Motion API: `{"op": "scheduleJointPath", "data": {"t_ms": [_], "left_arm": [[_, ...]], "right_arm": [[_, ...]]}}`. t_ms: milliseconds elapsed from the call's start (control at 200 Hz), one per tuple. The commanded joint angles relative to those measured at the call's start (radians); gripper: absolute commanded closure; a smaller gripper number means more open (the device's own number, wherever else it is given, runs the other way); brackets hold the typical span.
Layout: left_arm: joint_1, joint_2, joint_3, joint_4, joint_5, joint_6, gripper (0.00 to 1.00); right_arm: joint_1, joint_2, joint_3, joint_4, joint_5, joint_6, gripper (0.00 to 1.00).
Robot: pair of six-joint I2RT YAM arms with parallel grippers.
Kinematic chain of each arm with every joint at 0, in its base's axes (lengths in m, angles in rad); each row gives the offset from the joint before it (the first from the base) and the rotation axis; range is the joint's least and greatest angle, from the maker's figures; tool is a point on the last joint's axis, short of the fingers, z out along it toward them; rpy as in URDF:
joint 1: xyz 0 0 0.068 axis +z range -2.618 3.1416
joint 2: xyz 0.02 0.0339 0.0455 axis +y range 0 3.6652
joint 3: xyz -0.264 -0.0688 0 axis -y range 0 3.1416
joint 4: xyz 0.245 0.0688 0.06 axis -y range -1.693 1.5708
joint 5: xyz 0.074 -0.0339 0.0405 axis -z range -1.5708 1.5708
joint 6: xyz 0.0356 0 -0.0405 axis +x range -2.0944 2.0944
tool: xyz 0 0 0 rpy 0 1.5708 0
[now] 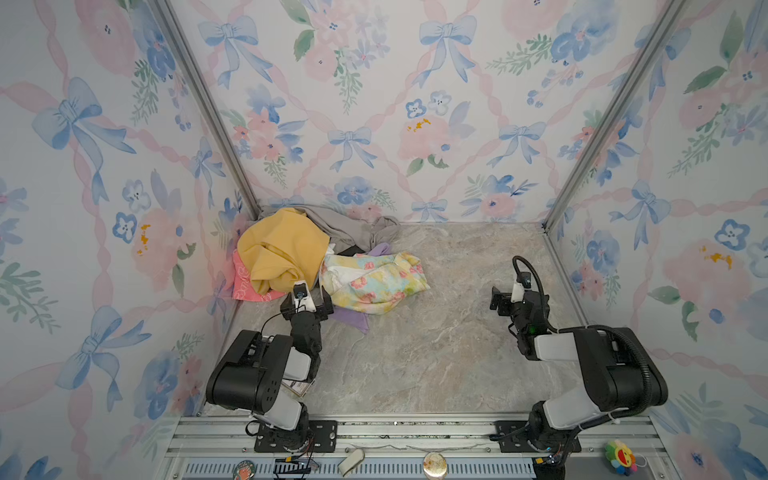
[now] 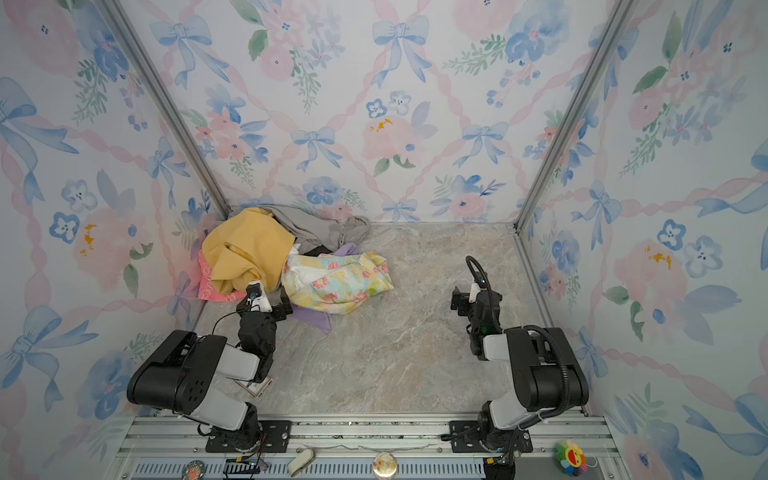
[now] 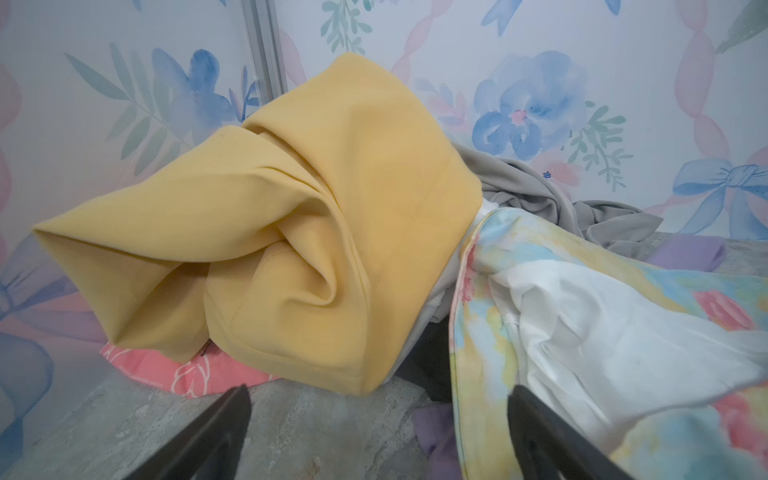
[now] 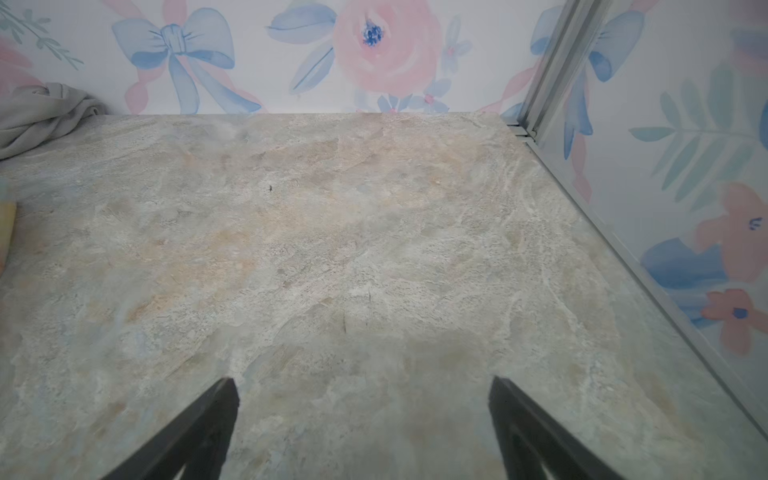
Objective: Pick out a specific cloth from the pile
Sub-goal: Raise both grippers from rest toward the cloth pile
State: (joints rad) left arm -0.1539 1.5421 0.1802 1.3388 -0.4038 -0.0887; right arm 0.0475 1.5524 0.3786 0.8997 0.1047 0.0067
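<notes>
Top views overlook all; left wrist closely faces the pile [image 3: 332,208].

Brightly, evenly lit from above, diffuse. Soft faint shadows on the tabletop [image 1: 415,353] under the arms and along the pile [image 1: 282,249]. Stretched toward the edges in both top views. In the wrist views, left tool [image 3: 379,388] and right tool [image 4: 365,382] dark, blurred close to the lens; colours slightly washed out.

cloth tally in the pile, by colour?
yellow cloth: 1
grey cloth: 1
pink printed cloth: 1
pastel floral cloth: 1
lilac cloth: 1, if the two lilac patches either side of the floral one are the same piece
black cloth: 1
Total: at least 6
</notes>
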Motion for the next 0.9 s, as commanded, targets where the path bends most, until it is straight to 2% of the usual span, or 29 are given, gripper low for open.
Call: {"op": "scheduleJointPath", "data": {"t_ms": [0, 600, 675, 775, 895], "left_arm": [[0.001, 0.009, -0.001, 0.033, 0.008, 0.015, 0.02], [0.002, 0.011, 0.000, 0.033, 0.011, 0.014, 0.02], [0.015, 0.009, 0.000, 0.031, 0.037, 0.007, 0.02], [0.031, 0.007, -0.002, 0.030, 0.063, -0.001, 0.02], [0.028, 0.007, -0.001, 0.028, 0.059, -0.001, 0.02]], "right_arm": [[0.004, -0.005, 0.016, 0.000, 0.010, -0.007, 0.03], [-0.013, -0.006, 0.017, -0.001, -0.023, 0.004, 0.03], [-0.013, -0.006, 0.019, -0.005, -0.026, 0.004, 0.03], [-0.045, -0.007, 0.011, 0.005, -0.086, 0.021, 0.03], [-0.015, -0.005, 0.018, -0.004, -0.040, 0.001, 0.03]]}}
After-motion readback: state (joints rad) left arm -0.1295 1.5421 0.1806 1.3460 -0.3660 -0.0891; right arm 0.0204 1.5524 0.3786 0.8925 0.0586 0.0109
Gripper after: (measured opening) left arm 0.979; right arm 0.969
